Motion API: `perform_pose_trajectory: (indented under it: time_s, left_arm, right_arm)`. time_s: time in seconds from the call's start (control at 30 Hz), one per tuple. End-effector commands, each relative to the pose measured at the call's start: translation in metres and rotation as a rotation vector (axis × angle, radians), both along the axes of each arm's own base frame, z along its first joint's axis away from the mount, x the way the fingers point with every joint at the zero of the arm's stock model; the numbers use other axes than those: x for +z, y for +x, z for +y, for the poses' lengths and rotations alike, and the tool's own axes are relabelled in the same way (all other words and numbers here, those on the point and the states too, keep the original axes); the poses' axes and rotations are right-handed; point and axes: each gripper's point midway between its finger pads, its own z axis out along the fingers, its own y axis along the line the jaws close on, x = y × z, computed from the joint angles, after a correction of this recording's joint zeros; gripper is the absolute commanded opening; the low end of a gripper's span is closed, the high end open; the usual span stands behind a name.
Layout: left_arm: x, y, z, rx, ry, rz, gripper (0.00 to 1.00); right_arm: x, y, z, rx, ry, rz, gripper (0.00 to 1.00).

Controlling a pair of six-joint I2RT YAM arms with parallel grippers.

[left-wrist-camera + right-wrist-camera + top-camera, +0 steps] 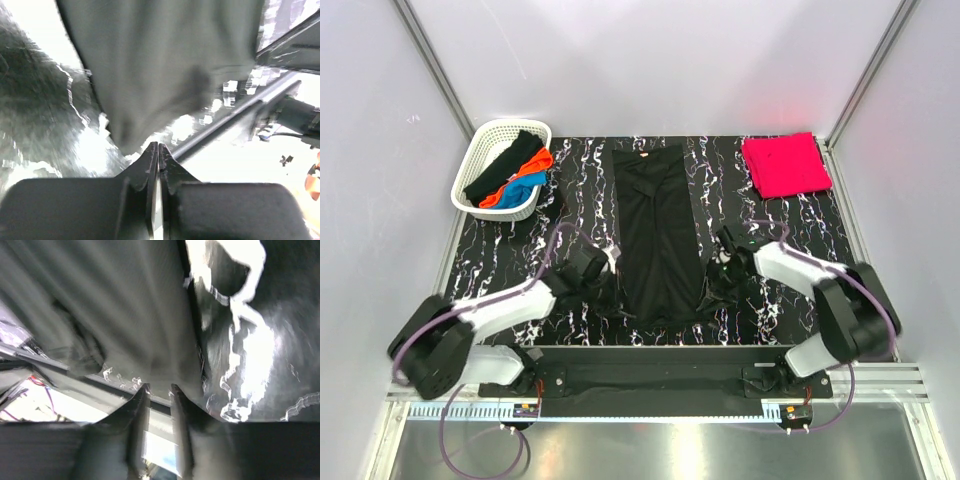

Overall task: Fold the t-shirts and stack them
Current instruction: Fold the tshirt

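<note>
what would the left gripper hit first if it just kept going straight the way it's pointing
Most likely the black shirt: its edge lies right ahead of the left gripper and its closed tips. Depth is unclear, so it may already touch.

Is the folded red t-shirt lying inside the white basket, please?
No, the red t-shirt lies folded at the far right corner, while the white basket sits at the far left.
</note>
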Motion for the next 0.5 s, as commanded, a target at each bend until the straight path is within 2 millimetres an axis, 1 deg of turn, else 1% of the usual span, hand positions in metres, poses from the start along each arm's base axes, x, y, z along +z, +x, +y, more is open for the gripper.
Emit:
perform_pose_trajectory:
  time_s: [0.0, 0.03, 0.07, 0.1, 0.17, 0.2, 0.23, 0.27, 0.3, 0.33, 0.37, 0.4, 0.43, 0.47]
  left_arm:
    - [0.043, 0.01, 0.012, 0.039, 0.004, -0.141, 0.11]
    - [0.051, 0.01, 0.015, 0.058, -0.013, -0.163, 0.14]
    - [0.052, 0.009, 0.019, 0.077, -0.019, -0.172, 0.27]
    - [0.062, 0.011, 0.021, 0.117, -0.048, -0.195, 0.33]
    - [0.067, 0.013, 0.021, 0.137, -0.078, -0.21, 0.45]
    - [0.063, 0.013, 0.023, 0.157, -0.078, -0.199, 0.52]
    - [0.058, 0.012, 0.025, 0.169, -0.074, -0.184, 0.53]
    - [0.057, 0.014, 0.023, 0.181, -0.087, -0.182, 0.54]
    - [0.042, 0.009, 0.026, 0.199, -0.082, -0.135, 0.51]
    - [0.037, 0.007, 0.025, 0.208, -0.093, -0.117, 0.48]
    - [0.036, 0.01, 0.02, 0.22, -0.132, -0.125, 0.45]
    - [0.03, 0.008, 0.02, 0.246, -0.149, -0.091, 0.41]
    - [0.013, 0.003, 0.025, 0.271, -0.134, -0.053, 0.39]
    - [0.014, 0.006, 0.022, 0.285, -0.166, -0.057, 0.39]
  right_arm:
    - [0.039, 0.004, -0.012, -0.034, -0.032, -0.127, 0.44]
    - [0.044, 0.004, -0.014, -0.051, -0.029, -0.142, 0.6]
    - [0.054, 0.006, -0.015, -0.09, 0.0, -0.168, 0.99]
    - [0.055, 0.009, -0.023, -0.14, 0.016, -0.162, 1.0]
    - [0.057, 0.014, -0.028, -0.187, 0.054, -0.162, 1.0]
    - [0.055, 0.016, -0.033, -0.208, 0.052, -0.157, 1.0]
    - [0.055, 0.023, -0.038, -0.229, 0.062, -0.171, 1.0]
    - [0.053, 0.022, -0.04, -0.204, 0.068, -0.179, 1.0]
    - [0.051, 0.025, -0.043, -0.198, 0.057, -0.18, 0.98]
    - [0.05, 0.028, -0.045, -0.199, 0.05, -0.185, 0.93]
    - [0.049, 0.028, -0.043, -0.188, 0.062, -0.182, 0.89]
    - [0.044, 0.027, -0.041, -0.183, 0.072, -0.161, 0.75]
    - [0.043, 0.031, -0.037, -0.182, 0.094, -0.172, 0.65]
    - [0.039, 0.03, -0.031, -0.178, 0.13, -0.143, 0.56]
